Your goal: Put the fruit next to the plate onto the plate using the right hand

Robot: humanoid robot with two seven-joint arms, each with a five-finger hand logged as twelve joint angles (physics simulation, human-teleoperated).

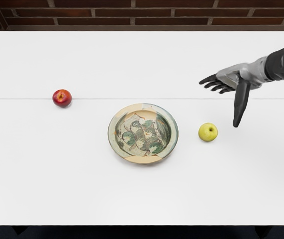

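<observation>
The right hand [234, 78] hovers over the table [142, 194], up and to the right of the yellow-green apple [208, 132]. It is wide open and holds nothing. The dark fingers [212, 82] spread toward the left, and the thumb [240, 107] points down, its tip near the apple but apart from it. How high the hand hangs above the table is hard to judge from this one view.

The yellow-green apple sits on the table just beside the plate [113, 142], on the plate's right and not touching it. The plate bears a painted design of green leaves on a cream ground with a tan rim, but the finer detail is too small to make out. A red apple [61, 97] lies well apart to the left.

The arm [283, 63] is cut off by the right edge, so only the forearm shows. The table runs out of the picture on both sides. The brick wall [142, 15] behind is cut by the top edge, and below the table's front edge all is dark.
</observation>
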